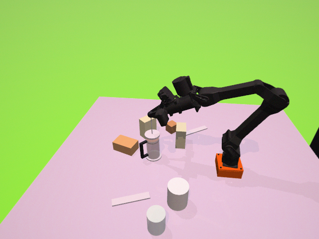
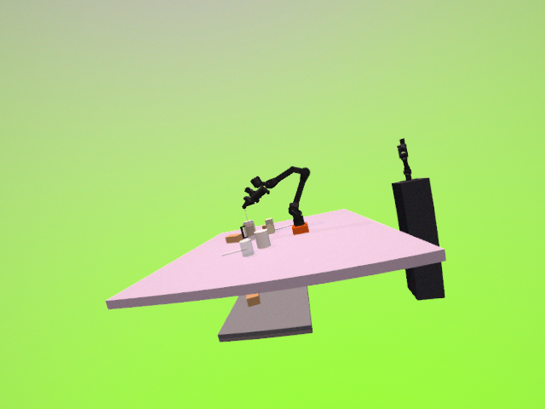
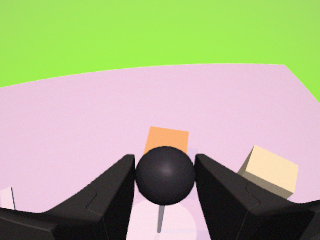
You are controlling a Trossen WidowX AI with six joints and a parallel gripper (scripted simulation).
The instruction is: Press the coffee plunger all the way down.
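The coffee press stands upright on the table, with its black handle toward the left in the top view. Its white lid is on top, and the thin plunger rod rises high above it. My gripper is shut on the round black plunger knob, its fingers touching both sides of it in the wrist view. The knob is hard to tell from the dark fingers in the top and exterior views.
An orange block lies left of the press. A beige block stands behind it; another beige block and an orange cube are to the right. Two pale cylinders and a flat strip are nearer the camera.
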